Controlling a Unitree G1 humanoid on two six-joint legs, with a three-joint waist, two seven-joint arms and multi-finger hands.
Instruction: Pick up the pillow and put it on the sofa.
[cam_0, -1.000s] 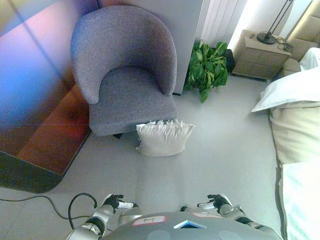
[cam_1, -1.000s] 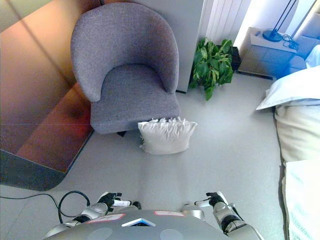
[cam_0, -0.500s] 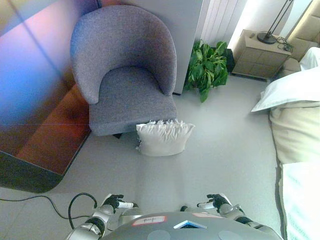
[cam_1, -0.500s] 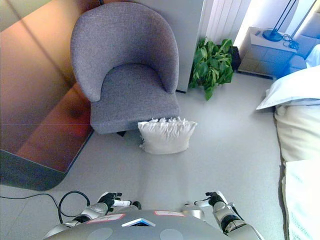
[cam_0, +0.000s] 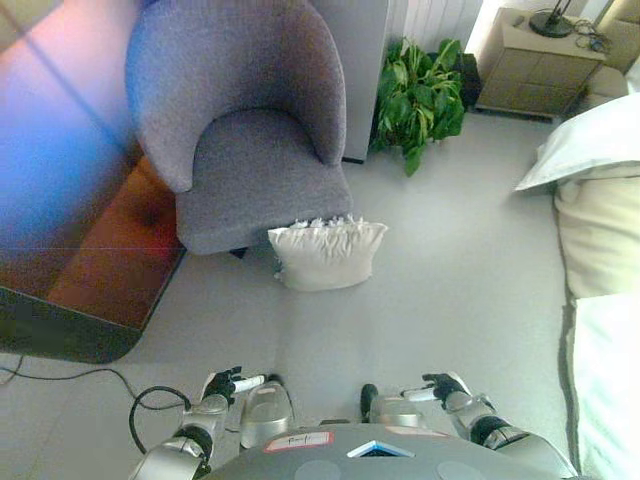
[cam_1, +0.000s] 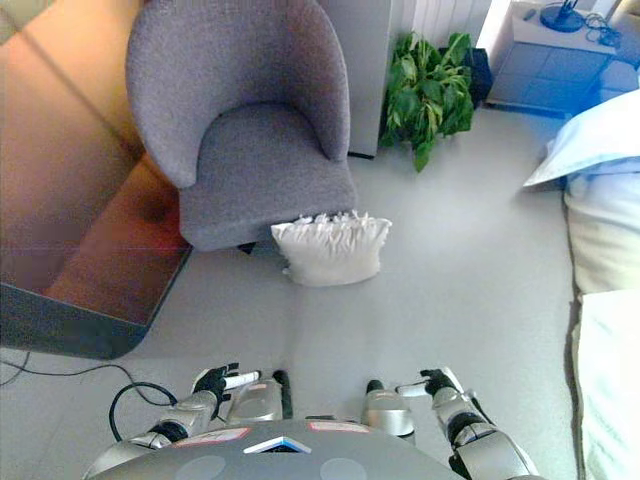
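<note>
Pillow (cam_0: 326, 255): white, upright on the floor, leaning against the front of the grey armchair (cam_0: 245, 130).
Seat: bare.
Left hand (cam_0: 224, 384): low, fingers loosely spread, empty.
Right hand (cam_0: 443, 389): the same.
Plant (cam_0: 415, 98): to the right of the chair.

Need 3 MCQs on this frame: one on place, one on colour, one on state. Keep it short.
1. Where is the pillow?
A. on the armchair seat
B. on the floor, against the armchair's front edge
C. on the bed

2. What colour is the armchair?
A. grey
B. green
C. white

3. What are the left hand and right hand doing?
A. both gripping the pillow
B. one lifting the plant
C. both low near the robot, holding nothing

Answers:
1. B, it stands on the floor at the seat's front.
2. A, its fabric is grey.
3. C, both hands are far from the pillow and hold nothing.
</note>
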